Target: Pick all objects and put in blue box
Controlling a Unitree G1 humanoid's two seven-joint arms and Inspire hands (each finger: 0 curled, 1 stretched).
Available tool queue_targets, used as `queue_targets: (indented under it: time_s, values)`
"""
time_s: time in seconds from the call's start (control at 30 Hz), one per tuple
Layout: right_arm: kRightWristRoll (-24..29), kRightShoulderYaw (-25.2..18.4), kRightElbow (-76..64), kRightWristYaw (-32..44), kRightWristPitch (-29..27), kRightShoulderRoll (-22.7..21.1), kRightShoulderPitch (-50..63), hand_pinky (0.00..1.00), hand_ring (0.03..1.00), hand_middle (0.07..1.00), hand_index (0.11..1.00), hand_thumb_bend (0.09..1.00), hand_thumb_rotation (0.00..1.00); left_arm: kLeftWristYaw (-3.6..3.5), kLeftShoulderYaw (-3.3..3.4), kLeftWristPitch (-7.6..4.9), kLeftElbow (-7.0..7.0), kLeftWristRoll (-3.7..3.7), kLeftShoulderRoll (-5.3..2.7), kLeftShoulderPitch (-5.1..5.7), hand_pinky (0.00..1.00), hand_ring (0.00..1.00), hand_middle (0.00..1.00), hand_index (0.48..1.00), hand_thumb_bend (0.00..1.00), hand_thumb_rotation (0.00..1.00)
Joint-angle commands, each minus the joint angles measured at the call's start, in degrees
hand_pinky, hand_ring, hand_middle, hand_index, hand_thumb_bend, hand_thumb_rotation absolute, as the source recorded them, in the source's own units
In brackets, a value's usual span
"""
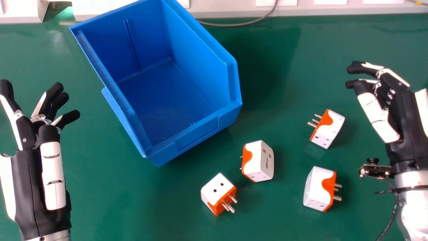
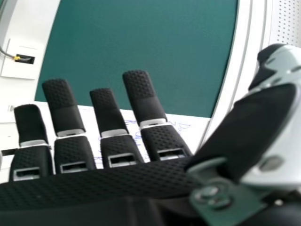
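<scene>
Tabletop: smooth green, with a pale ledge point(image 1: 334, 10) along its far edge and a grey cable point(image 1: 245, 24) lying by that edge, just behind the box.
Blue box point(image 1: 197, 134): open-topped, near the table's far edge and left of its middle, set at a slant (its lower front wall faces the robot's side).
First adapter point(image 1: 327, 129): white and orange, toward the table's right edge, the farthest of the four from the robot; its metal pins point left.
Second adapter point(image 1: 317, 187): nearer the robot, below the first and apart from it, its pins pointing right.
Third adapter point(image 1: 259, 160): between the box and the right-hand pair, near the box's front corner, its slotted face turned right.
Fourth adapter point(image 1: 217, 192): nearer the robot than the third and to its left, two dark round holes on top (a little like eyes), its pins toward the lower right.
Left hand point(image 1: 30, 134): over the table's left part, fingers spread apart, holding nothing.
Right hand point(image 1: 406, 117): toward the right edge, beyond the first adapter, fingers loosely extended and apart from the thumb. In the right hand view, its fingers stand side by side.
</scene>
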Motion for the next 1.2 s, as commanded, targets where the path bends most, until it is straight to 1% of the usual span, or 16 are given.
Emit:
queue_targets:
  time_s: [0.0, 0.1, 0.2, 0.27, 0.37, 0.43, 0.5, 0.53, 0.57, 0.63, 0.67, 0.73, 0.87, 0.9, 0.97, 1.17]
  values:
    - [0.69, -0.93, -0.47, 0.03, -1.63, -0.17, -1.52, 0.72, 0.625, 0.772, 0.642, 0.412, 0.75, 0.10, 0.39, -0.82, -0.32, -0.23, 0.37, -0.29, 0.74, 0.85, 0.87, 0.867, 0.47, 0.95]
    - [0.52, -0.89, -0.40, 0.02, -1.84, -0.15, -1.63, 0.72, 0.626, 0.774, 0.640, 0.410, 0.75, 0.24, 0.34, -0.77, -0.69, 0.03, 0.21, -0.24, 0.74, 0.85, 0.87, 0.866, 0.47, 0.94]
    - [0.49, -0.87, -0.45, 0.07, -1.77, -0.05, -1.69, 0.72, 0.623, 0.773, 0.637, 0.405, 0.73, 0.58, 0.43, -0.47, -1.48, 0.53, 0.14, -0.04, 0.74, 0.85, 0.87, 0.866, 0.47, 0.94]
    - [0.47, -0.86, -0.10, 0.18, -1.84, -0.11, -1.83, 0.72, 0.619, 0.769, 0.633, 0.405, 0.72, 0.58, 0.43, -0.57, -1.30, 0.35, 0.25, -0.14, 0.74, 0.85, 0.87, 0.866, 0.47, 0.94]
    - [0.15, -0.80, 0.13, -0.02, -1.73, -0.19, -2.03, 0.72, 0.619, 0.769, 0.632, 0.405, 0.72, 0.76, 0.42, -0.76, -0.88, 0.64, 0.24, -0.52, 0.74, 0.85, 0.87, 0.865, 0.47, 0.94]
    - [-1.29, -0.40, 0.27, -1.00, -1.62, -0.62, -2.11, 0.73, 0.643, 0.779, 0.654, 0.411, 0.71, 0.80, 0.45, -0.88, -0.43, 0.64, 0.30, -0.81, 0.74, 0.85, 0.87, 0.865, 0.47, 0.94]
    - [-4.94, 0.38, 0.10, -4.05, -1.22, -1.82, -2.02, 0.74, 0.713, 0.825, 0.722, 0.495, 0.56, 0.77, 0.35, -0.87, -0.73, 0.57, 0.25, -0.74, 0.74, 0.85, 0.87, 0.865, 0.48, 0.94]
    - [-7.72, 0.99, -0.23, -6.56, -0.75, -2.70, -1.86, 0.73, 0.703, 0.820, 0.731, 0.585, 0.47, 0.73, 0.30, -0.89, -0.72, 0.53, 0.21, -0.76, 0.74, 0.85, 0.87, 0.865, 0.48, 0.94]
    - [-11.71, 1.91, -0.88, -10.37, 0.35, -3.82, -1.62, 0.71, 0.659, 0.794, 0.720, 0.668, 0.41, 0.71, 0.26, -0.94, -0.64, 0.52, 0.17, -0.80, 0.74, 0.85, 0.87, 0.865, 0.48, 0.94]
    - [-18.64, 3.78, -2.09, -17.31, 2.97, -5.65, -1.32, 0.64, 0.563, 0.735, 0.717, 0.799, 0.34, 0.63, 0.11, -0.88, -0.85, 0.51, 0.10, -0.70, 0.74, 0.85, 0.87, 0.865, 0.48, 0.94]
    - [-21.14, 4.58, -2.47, -19.93, 4.20, -6.28, -1.25, 0.63, 0.539, 0.729, 0.742, 0.836, 0.32, 0.61, 0.04, -0.81, -1.12, 0.51, 0.07, -0.55, 0.74, 0.85, 0.87, 0.866, 0.48, 0.94]
    - [-24.14, 5.90, -2.39, -23.50, 6.05, -6.90, -1.40, 0.62, 0.522, 0.731, 0.777, 0.895, 0.31, 0.49, -0.02, -0.89, -1.04, 0.27, 0.11, -0.52, 0.74, 0.85, 0.87, 0.868, 0.48, 0.94]
    - [-23.96, 7.23, -1.65, -23.45, 8.14, -6.98, -1.60, 0.66, 0.550, 0.764, 0.846, 0.940, 0.33, 0.21, 0.05, -1.11, -0.36, -0.32, 0.33, -0.66, 0.74, 0.85, 0.87, 0.869, 0.48, 0.94]
    - [-23.54, 7.39, -2.08, -22.89, 8.90, -6.95, -1.38, 0.67, 0.555, 0.769, 0.858, 0.943, 0.34, 0.17, 0.03, -1.12, -0.47, -0.35, 0.31, -0.57, 0.74, 0.85, 0.87, 0.869, 0.48, 0.94]
    - [-23.14, 7.80, -2.57, -22.08, 10.22, -7.11, -1.14, 0.70, 0.590, 0.799, 0.886, 0.950, 0.35, 0.32, 0.01, -0.97, -1.17, -0.02, 0.07, -0.25, 0.74, 0.85, 0.87, 0.869, 0.48, 0.94]
    - [-22.45, 8.41, -3.38, -20.59, 11.81, -7.63, -0.50, 0.73, 0.661, 0.842, 0.922, 0.957, 0.38, 0.19, 0.06, -1.60, -0.45, -0.25, 0.03, -0.15, 0.74, 0.85, 0.87, 0.869, 0.47, 0.94]
